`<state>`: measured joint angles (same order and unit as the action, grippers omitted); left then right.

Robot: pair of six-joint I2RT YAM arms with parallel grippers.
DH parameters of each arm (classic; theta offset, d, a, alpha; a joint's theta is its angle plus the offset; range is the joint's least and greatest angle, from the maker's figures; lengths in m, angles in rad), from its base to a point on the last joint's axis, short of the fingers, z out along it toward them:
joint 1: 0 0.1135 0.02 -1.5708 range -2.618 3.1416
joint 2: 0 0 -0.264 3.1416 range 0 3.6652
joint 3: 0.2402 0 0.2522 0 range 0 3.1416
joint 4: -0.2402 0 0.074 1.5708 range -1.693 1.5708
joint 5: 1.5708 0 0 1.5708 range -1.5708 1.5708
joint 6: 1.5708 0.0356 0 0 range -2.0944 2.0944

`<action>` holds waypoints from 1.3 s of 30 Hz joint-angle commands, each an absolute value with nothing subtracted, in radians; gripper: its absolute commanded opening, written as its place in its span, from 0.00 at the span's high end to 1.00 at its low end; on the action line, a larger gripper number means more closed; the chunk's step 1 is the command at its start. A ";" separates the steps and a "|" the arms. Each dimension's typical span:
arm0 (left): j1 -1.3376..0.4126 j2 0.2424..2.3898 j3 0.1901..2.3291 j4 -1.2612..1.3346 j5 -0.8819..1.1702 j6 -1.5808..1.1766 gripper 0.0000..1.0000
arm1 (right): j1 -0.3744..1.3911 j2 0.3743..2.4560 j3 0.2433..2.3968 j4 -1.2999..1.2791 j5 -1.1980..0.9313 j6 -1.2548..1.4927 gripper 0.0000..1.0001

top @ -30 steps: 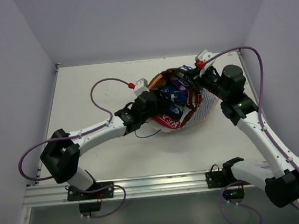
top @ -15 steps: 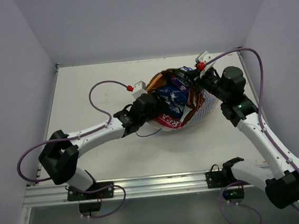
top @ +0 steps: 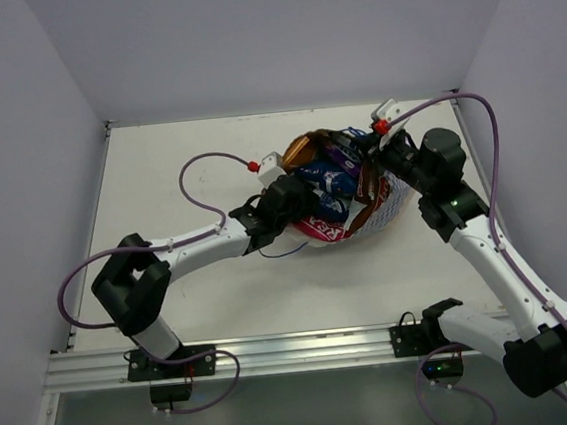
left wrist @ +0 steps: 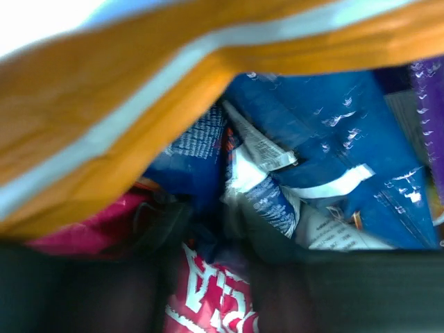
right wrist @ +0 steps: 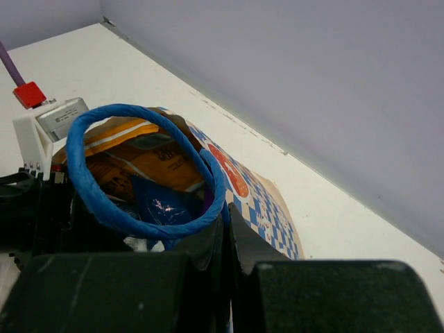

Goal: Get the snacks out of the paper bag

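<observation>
The checkered paper bag (top: 388, 202) lies on its side, its mouth facing left. My left gripper (top: 301, 203) reaches into that mouth. In the left wrist view its fingers (left wrist: 163, 225) stand close together on the edge of a dark blue snack packet (left wrist: 198, 166), over a pink-red packet (left wrist: 215, 298). Around them lie an orange packet (left wrist: 104, 104), a blue packet (left wrist: 326, 132) and a purple one (left wrist: 430, 104). My right gripper (right wrist: 229, 222) is shut on the bag's rim (right wrist: 263, 201), beside its blue cord handle (right wrist: 76, 156).
The bag rests on a white table (top: 158, 164) walled at the back and both sides. A thin blue cord (top: 282, 254) trails from the bag's near edge. Purple cables (top: 194, 166) loop over the table. A metal rail (top: 277, 349) runs along the front.
My left gripper has pushed slightly deeper into the bag and its jaws have narrowed a lot. The left elbow swung right. The right arm has stayed still.
</observation>
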<state>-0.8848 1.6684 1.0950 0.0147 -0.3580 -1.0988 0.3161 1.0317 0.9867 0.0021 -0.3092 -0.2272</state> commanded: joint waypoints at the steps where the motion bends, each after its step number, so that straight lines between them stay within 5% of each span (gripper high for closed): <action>1: -0.887 1.663 1.120 0.035 -0.387 -1.132 0.74 | 0.321 0.999 0.973 0.054 -0.318 -0.212 1.00; 4: -0.887 1.594 1.123 0.017 -0.397 -1.100 1.00 | 0.321 0.994 0.957 0.063 -0.284 -0.218 1.00; 17: -0.887 1.189 1.270 -0.259 -0.344 -0.801 1.00 | 0.321 0.991 0.920 0.086 -0.120 -0.241 1.00; 24: -0.822 1.022 1.302 -0.423 -0.515 -0.605 1.00 | 0.321 0.968 0.920 0.086 -0.064 -0.255 1.00; 30: -0.543 0.956 1.083 -0.201 -0.479 -0.480 1.00 | 0.321 0.959 0.933 0.072 -0.090 -0.258 1.00; 39: -0.119 1.279 0.852 0.304 -0.162 -0.574 1.00 | 0.321 0.971 0.930 0.068 -0.141 -0.247 1.00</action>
